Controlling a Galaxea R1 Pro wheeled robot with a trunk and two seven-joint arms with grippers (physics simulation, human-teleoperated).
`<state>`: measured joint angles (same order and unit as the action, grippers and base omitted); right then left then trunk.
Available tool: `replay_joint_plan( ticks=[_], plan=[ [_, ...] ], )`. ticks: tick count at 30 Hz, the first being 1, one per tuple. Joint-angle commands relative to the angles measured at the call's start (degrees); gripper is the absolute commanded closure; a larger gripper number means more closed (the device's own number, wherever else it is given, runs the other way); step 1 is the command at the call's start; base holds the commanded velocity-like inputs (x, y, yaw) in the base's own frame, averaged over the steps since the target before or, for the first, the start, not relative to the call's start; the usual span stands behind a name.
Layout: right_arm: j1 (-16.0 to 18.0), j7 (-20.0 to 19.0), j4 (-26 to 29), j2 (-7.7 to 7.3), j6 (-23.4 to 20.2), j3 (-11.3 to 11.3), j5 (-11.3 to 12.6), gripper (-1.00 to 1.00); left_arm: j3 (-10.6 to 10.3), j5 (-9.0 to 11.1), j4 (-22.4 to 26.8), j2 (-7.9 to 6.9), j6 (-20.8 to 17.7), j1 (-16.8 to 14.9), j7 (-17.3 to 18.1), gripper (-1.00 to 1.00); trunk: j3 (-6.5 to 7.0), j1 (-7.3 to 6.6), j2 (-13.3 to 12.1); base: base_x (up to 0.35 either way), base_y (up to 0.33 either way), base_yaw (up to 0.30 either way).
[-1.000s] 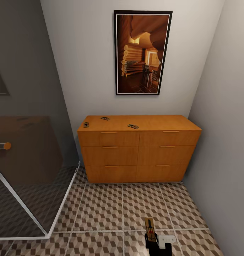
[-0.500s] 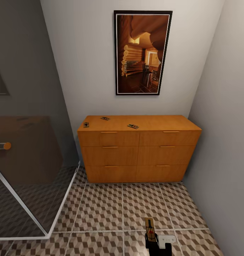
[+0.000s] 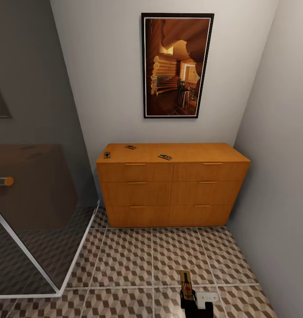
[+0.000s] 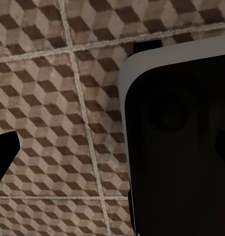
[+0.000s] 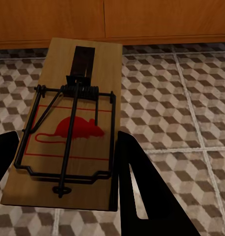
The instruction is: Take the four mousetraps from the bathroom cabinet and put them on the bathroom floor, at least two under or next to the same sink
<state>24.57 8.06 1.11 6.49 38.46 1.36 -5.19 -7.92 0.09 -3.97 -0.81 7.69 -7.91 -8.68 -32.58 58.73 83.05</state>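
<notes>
Holding one mousetrap (image 5: 73,123) in the right gripper (image 3: 192,299), well above the bathroom floor (image 3: 125,260), well short of the cabinet (image 3: 172,185). Jaws are closed to board width, one dark finger (image 5: 142,196) at each long edge near the rear end. An edge pinch makes sense: it keeps the fingers clear of the spring and wire bar on top.

Trap faces up, roughly level. Long axis runs along the gripper's reach, toward the cabinet front. Dark bait plate is at the far end, wire loop end nearest the wrist, red mouse print between.

Three more traps sit on the cabinet top:
- first trap (image 3: 107,155) at the front-left corner
- second trap (image 3: 130,147) near the back edge, left side
- third trap (image 3: 165,157) near the front edge, left of centre, long axis skewed to that edge

Too small in the head view to read which way those point.

Left gripper (image 4: 68,162): wrist camera looks down at floor tiles past a dark, white-edged housing (image 4: 176,137); one dark fingertip (image 4: 4,155) shows at each side edge of the frame. Can't tell how far it's open; nothing visible in it.

No sink visible here, so my read is the held trap needs carrying to one before release. A glass shower enclosure (image 3: 36,198) stands at the robot's left, a framed picture (image 3: 177,65) on the wall above the cabinet.
</notes>
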Motion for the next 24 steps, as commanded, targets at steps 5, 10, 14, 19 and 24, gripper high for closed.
replay_joint_plan(
  ticks=[5, 10, 14, 19, 24],
  plan=[
    [0.04, 0.23, -0.05, 0.01, 0.12, 0.14, -0.44, 1.0, -0.43, 0.0, -0.25, 0.0, 0.4, -0.09, -0.19, -1.0, -0.05, 0.0, 0.03, 0.0, 0.0, 0.0],
    [0.06, 0.26, -0.05, 0.01, 0.12, 0.15, -0.44, 1.0, -0.43, 0.0, -0.25, -0.01, 0.4, -0.09, -0.19, -1.0, -0.05, 0.0, 0.03, 0.0, 0.0, 0.0],
    [0.05, 0.26, -0.05, 0.01, 0.12, 0.14, -0.44, 1.0, -0.43, 0.0, -0.25, 0.0, 0.4, -0.09, -0.19, -1.0, -0.05, 0.0, 0.03, 0.0, 0.0, 0.0],
    [0.04, 0.23, -0.05, 0.01, 0.12, 0.14, -0.44, 1.0, -0.43, 0.0, -0.25, 0.01, 0.4, -0.09, -0.19, -1.0, -0.05, 0.0, 0.03, 0.0, 0.0, 0.0],
    [0.04, 0.26, -0.05, 0.01, 0.12, 0.14, -0.44, 1.0, -0.43, 0.0, -0.25, 0.0, 0.4, -0.09, -0.19, -1.0, -0.05, 0.0, 0.03, 0.0, 0.0, 0.0]
  ],
)
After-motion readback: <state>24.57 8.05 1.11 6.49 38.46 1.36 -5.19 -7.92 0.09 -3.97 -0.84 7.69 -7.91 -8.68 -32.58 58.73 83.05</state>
